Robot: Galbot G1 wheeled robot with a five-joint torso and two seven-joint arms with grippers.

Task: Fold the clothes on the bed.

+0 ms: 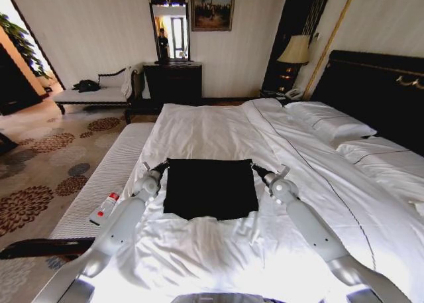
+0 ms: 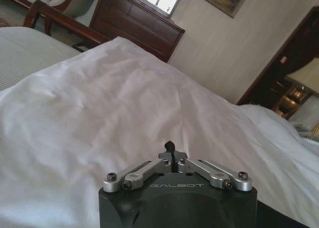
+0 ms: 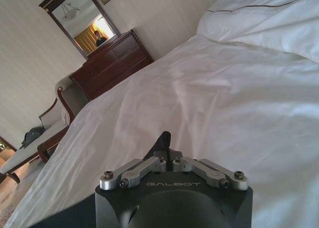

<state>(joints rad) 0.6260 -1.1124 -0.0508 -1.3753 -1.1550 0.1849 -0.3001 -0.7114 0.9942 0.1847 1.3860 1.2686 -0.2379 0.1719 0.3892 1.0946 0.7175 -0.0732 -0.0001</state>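
The black soft-fabric short-sleeved T-shirt [image 1: 211,187] is lying on the white duvet of the very large white-sheeted bed with the dark wooden headboard [image 1: 218,130], near the foot end and roughly midway across. It is showing as a compact, near-square dark panel with no sleeves spread out to the sides and no lettering in view, so at least one fold is judged to be already in place. Its far edge is running straight between the two grippers.

The left gripper [image 1: 161,166] is sitting at the far left corner of the panel. In the left wrist view its jaws are drawn together on a thin tab of black cloth [image 2: 170,147]. The right gripper [image 1: 257,169] is sitting at the far right corner, and the right wrist view is showing its jaws likewise pinched on a fold of the black fabric [image 3: 160,139]. Both corners are therefore being held, low over the duvet.

Judgement on progress: the work is standing mid-task. The garment is narrowed but not yet a finished bundle; a further fold appears outstanding, followed by release and smoothing. The near edge is looking slightly uneven.

Beyond the garment, a small white bottle with a red cap [image 1: 105,208] is lying on the ribbed bench seat [image 1: 112,170] beside the left arm, well apart from the shirt.
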